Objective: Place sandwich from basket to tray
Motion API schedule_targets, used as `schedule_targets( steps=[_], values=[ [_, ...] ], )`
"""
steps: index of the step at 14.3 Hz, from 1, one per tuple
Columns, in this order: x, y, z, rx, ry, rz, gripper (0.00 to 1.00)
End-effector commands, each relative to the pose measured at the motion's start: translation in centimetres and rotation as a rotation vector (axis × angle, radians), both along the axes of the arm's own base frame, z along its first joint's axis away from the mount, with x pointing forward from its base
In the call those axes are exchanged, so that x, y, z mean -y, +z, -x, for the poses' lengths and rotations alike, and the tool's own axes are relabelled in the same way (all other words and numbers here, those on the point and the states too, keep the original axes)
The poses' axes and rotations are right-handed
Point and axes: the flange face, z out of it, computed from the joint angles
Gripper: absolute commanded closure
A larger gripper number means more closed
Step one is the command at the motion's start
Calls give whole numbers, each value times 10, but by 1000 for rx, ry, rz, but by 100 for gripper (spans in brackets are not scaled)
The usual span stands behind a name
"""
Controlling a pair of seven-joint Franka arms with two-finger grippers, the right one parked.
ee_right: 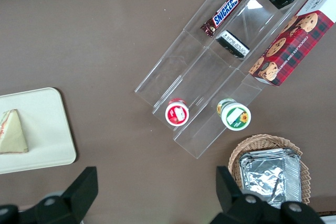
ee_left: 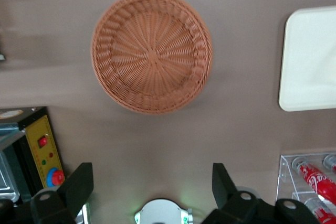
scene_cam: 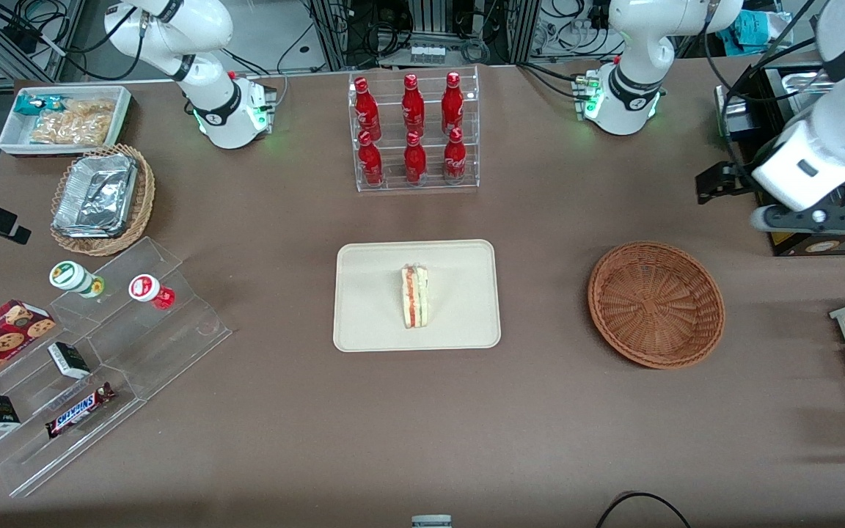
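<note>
**A:** Entry — position of the sandwich [scene_cam: 414, 296] to be logged.

**B:** The sandwich is recorded on the tray [scene_cam: 364, 323], near its middle, standing on edge with the red and green filling edge exposed. Its long axis is noted as running from the edge of the tray nearer the front camera toward the edge nearer the bottle rack [scene_cam: 415, 132]. The basket [scene_cam: 656, 303] is seen to hold nothing; this is confirmed in the left wrist view, where only bare weave is shown [ee_left: 151, 52].

**A:** And the gripper?

**B:** The gripper [ee_left: 152, 190] is held high, well apart from the tray, at the working arm's end of the table and farther from the front camera than the basket. Its fingers [ee_left: 79, 184] are spread wide; nothing is held between them and nothing is touched.

**A:** The relation on which any coming move would turn?

**B:** From the gripper, the sandwich lies well off toward the parked arm's end of the table, with the basket in between. Only a corner of the tray is caught in the left wrist view; the sandwich itself is not shown there.

**A:** Task status?

**B:** Judged complete: sandwich out of basket, seated inside the tray rim, released. No further grasp is thought to be needed; only a retreat of the arm could be expected. Risk is judged low, though the wedge stands on edge.
</note>
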Motion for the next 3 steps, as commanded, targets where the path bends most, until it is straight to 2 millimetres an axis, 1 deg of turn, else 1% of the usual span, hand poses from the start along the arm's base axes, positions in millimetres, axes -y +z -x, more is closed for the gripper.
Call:
schedule_targets(
  steps=[1, 3],
  values=[
    [-9, 20, -1, 36, -2, -40, 0],
    [-23, 22, -2, 41, 27, -34, 0]
  ],
)
